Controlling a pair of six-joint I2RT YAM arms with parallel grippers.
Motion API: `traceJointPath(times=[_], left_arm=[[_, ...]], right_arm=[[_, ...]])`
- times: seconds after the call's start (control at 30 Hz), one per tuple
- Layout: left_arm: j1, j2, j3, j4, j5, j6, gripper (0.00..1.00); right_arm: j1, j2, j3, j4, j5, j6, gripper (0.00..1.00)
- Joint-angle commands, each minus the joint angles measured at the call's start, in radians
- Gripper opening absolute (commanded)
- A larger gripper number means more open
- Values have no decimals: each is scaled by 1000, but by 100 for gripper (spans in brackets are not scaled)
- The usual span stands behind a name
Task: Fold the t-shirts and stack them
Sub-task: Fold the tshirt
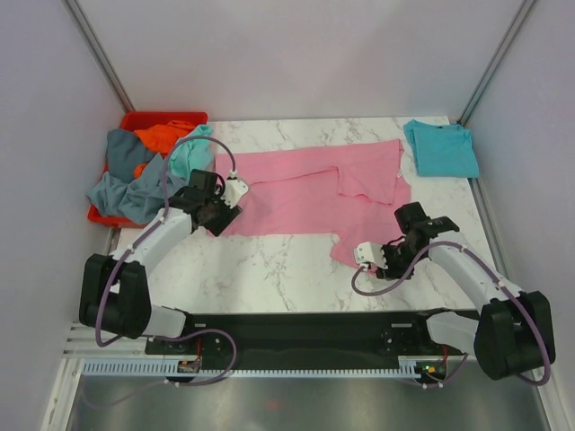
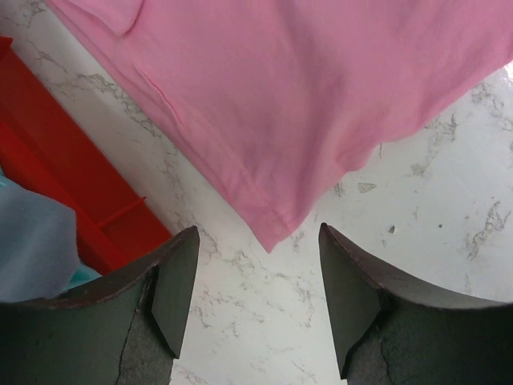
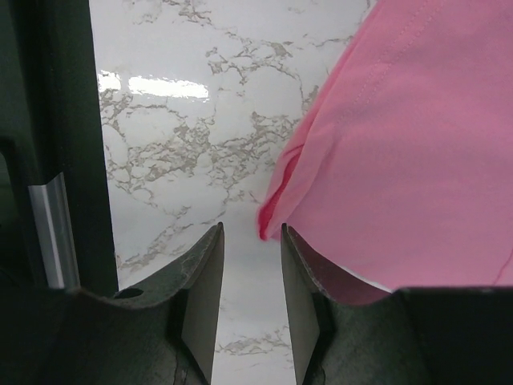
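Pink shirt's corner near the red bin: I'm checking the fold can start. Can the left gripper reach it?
Probably yes: the left gripper is open, with the pink shirt's corner flat on the table just ahead, nothing between.

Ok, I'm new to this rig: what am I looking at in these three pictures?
Two robot arms are bolted at the near edge of a table. The wide picture looks down from above and behind them; the other two come from wrist cameras, so the dark prongs are each arm's own fingers. A pink t-shirt lies spread on it, a teal t-shirt lies at the far right corner, and more shirts fill a red bin on the left. The left end effector is open at the pink shirt's near left corner, the right end effector open at its near right edge. Neither holds anything.
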Motion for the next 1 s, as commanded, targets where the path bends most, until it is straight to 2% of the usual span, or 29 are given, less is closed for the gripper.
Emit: traceJointPath(times=[0.0, 0.4, 0.97], left_arm=[[10, 14, 59, 41, -25, -10, 69], [22, 63, 113, 41, -29, -10, 69], [39, 160, 177, 17, -29, -30, 69]], right_arm=[[37, 50, 38, 23, 21, 33, 42], [45, 131, 41, 87, 94, 71, 42], [45, 208, 78, 24, 109, 102, 40]])
